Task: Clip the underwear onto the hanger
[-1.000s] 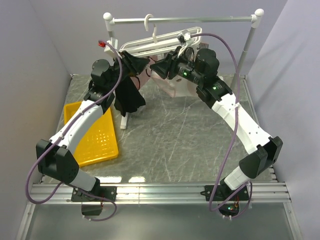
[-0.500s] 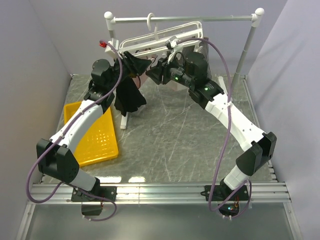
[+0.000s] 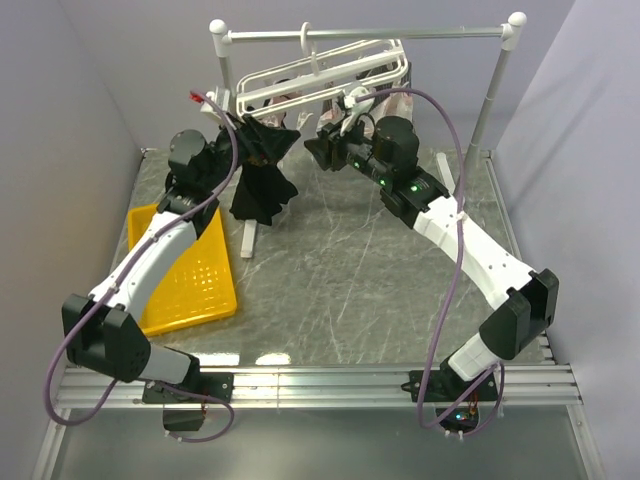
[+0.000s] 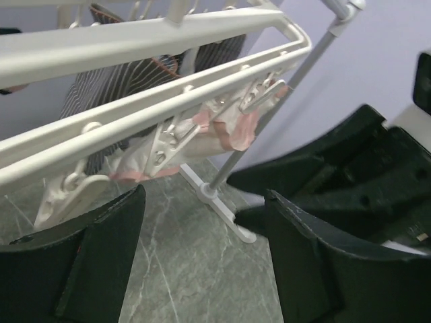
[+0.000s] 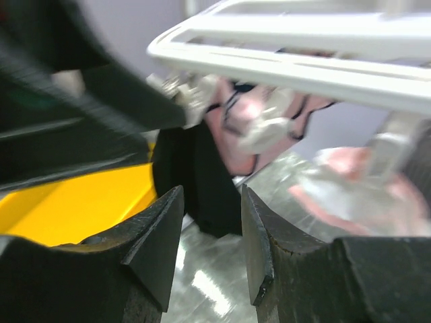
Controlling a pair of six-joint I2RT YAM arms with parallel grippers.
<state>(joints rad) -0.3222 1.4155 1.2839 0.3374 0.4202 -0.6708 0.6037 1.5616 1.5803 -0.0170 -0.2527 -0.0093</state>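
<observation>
The black underwear (image 3: 262,185) hangs down from the left end of the white hanger (image 3: 330,68), its top bunched at a clip (image 5: 186,94). In the right wrist view the underwear (image 5: 196,176) dangles beyond my jaws. My left gripper (image 3: 228,145) sits just above the fabric, and in its own view the left gripper (image 4: 205,202) is open with only tabletop between its fingers. My right gripper (image 3: 318,148) hovers right of the underwear below the hanger (image 5: 303,64). The right gripper (image 5: 211,195) is open and holds nothing.
The hanger hooks on a grey rail stand (image 3: 360,36). Pale pink underwear (image 4: 229,131) and a grey striped garment (image 4: 114,84) are clipped to the hanger (image 4: 155,94). A yellow basket (image 3: 190,275) lies at the left. The stand's foot (image 3: 246,240) sits below the underwear.
My left gripper has opened and let go of the black underwear. The right arm has swung left and lower, and the hanger has swung back up.
</observation>
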